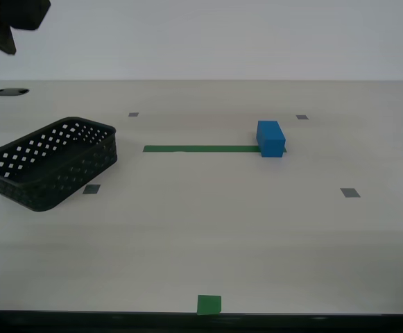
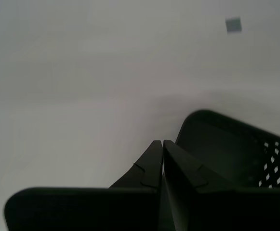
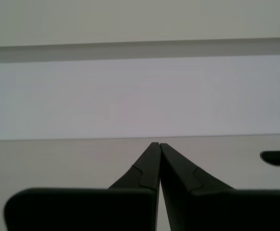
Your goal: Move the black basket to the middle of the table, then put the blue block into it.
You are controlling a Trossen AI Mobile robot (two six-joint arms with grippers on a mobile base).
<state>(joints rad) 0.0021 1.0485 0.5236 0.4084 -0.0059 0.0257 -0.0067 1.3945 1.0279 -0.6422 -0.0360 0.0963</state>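
Currently, the black basket (image 1: 50, 164) is seen empty at the exterior view's left; the blue block (image 1: 271, 139) sits well apart on the green tape strip (image 1: 200, 148). Both grippers' jaws are pressed together, unloaded.

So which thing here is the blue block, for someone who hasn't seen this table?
Start at the wide pale table and follow the green tape strip toward the exterior view's right. At its end stands the blue block, the only bright blue solid thing; the markers around it are flat.
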